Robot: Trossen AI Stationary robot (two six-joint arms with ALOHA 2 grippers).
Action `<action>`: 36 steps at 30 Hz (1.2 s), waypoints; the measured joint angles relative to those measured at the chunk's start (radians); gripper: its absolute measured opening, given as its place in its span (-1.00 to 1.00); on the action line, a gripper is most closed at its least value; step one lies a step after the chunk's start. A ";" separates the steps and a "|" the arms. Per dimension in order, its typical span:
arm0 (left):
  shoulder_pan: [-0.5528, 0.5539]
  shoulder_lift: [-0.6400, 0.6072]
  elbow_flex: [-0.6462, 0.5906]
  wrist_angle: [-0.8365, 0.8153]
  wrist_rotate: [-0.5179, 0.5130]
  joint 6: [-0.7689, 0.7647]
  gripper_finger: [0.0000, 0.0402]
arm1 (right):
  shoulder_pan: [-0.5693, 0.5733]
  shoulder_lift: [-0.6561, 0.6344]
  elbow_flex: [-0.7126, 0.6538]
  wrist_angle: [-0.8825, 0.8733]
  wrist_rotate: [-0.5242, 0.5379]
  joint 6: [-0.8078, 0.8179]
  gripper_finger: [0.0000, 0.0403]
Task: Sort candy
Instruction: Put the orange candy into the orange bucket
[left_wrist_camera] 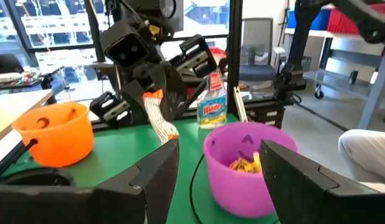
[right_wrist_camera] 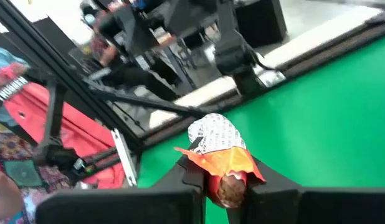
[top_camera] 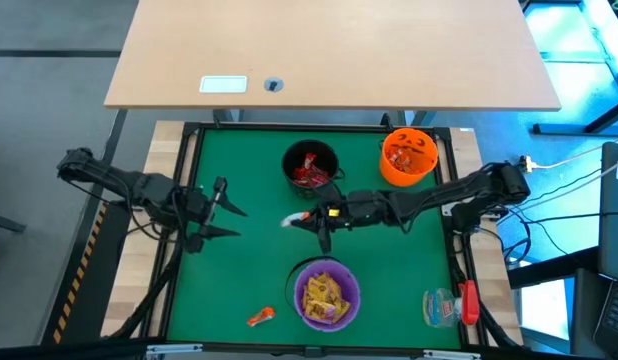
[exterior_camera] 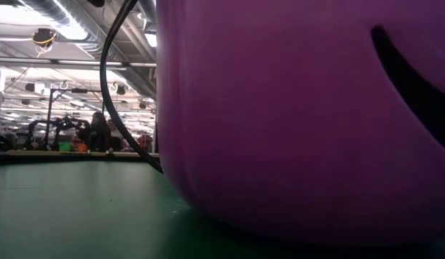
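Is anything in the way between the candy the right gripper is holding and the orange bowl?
Nothing visible. The right gripper holds an orange-and-white wrapped candy over open green mat; the orange bowl sits toward the back right, and the black bowl stands off to the side.

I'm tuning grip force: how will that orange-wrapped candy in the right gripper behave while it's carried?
The candy probably weighs little, being tiny beside the purple bowl. Its crinkled wrapper, with a loose white end showing in the left wrist view, looks floppy and may slip. The right gripper pinches only one end, so it could swing.
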 joint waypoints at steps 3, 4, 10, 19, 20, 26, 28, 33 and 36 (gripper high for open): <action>0.000 -0.025 0.000 -0.047 -0.017 -0.015 0.05 | -0.020 -0.017 0.000 -0.061 -0.021 0.000 -0.85; 0.000 -0.032 0.000 -0.061 -0.024 -0.016 0.05 | -0.026 -0.024 0.000 -0.083 -0.033 -0.001 -0.85; 0.000 -0.035 0.000 -0.082 -0.029 -0.016 0.05 | -0.038 -0.052 0.000 -0.122 -0.098 -0.048 -0.85; 0.000 -0.034 -0.001 -0.089 -0.022 -0.039 0.05 | -0.036 -0.124 0.000 -0.218 -0.023 -0.077 -0.85; 0.000 -0.034 -0.001 -0.088 -0.022 -0.043 0.05 | -0.036 -0.130 0.000 -0.224 -0.016 -0.078 -0.85; 0.000 -0.034 -0.001 -0.088 -0.022 -0.043 0.05 | -0.035 -0.143 -0.061 -0.124 -0.018 -0.085 -0.85; 0.000 -0.033 -0.001 -0.088 -0.022 -0.043 0.05 | -0.035 -0.143 -0.113 -0.043 -0.031 -0.077 -0.85; 0.000 -0.033 -0.001 -0.089 -0.018 -0.050 0.05 | -0.035 -0.164 -0.271 0.181 -0.033 -0.045 -0.85; 0.000 -0.033 -0.001 -0.088 -0.018 -0.050 0.05 | -0.035 -0.215 -0.359 0.232 -0.012 -0.021 -0.85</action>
